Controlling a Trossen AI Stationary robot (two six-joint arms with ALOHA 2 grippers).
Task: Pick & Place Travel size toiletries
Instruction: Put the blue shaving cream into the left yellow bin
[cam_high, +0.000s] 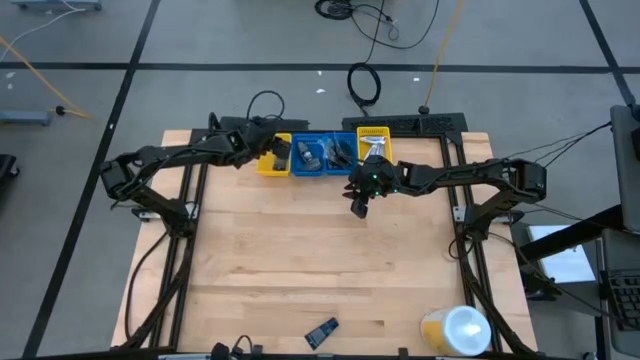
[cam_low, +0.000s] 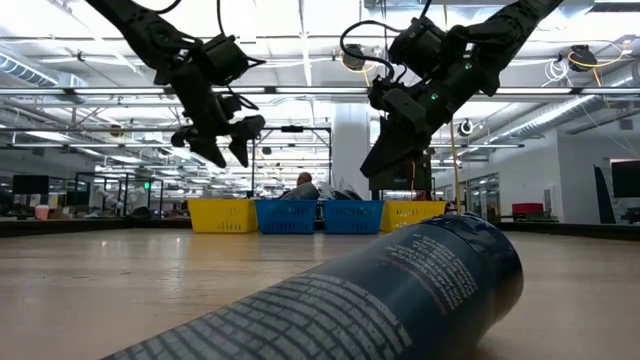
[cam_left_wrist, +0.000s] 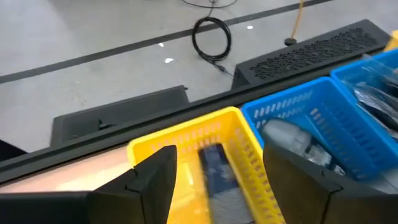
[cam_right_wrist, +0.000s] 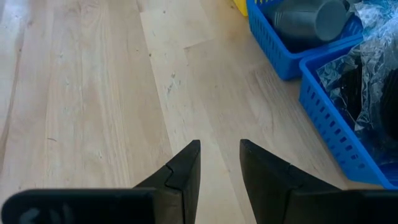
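Dark tube (cam_high: 321, 331) near front edge, well apart from both jaws.

Dark tube (cam_low: 400, 290) with white print is lying on its side on the table (cam_low: 120, 280), filling the near foreground, tilted up toward the right. Far across the table, four bins are sitting in a row: yellow bin (cam_low: 222, 215), blue bin (cam_low: 287, 216), second blue bin (cam_low: 351, 216), second yellow bin (cam_low: 412, 214). Left gripper (cam_low: 226, 150) is hanging above the row's left end, fingers apart and pointing down. Right gripper (cam_low: 392, 160) is hanging over bare table in front of the row's right half. A person (cam_low: 302, 186) is showing behind the bins.
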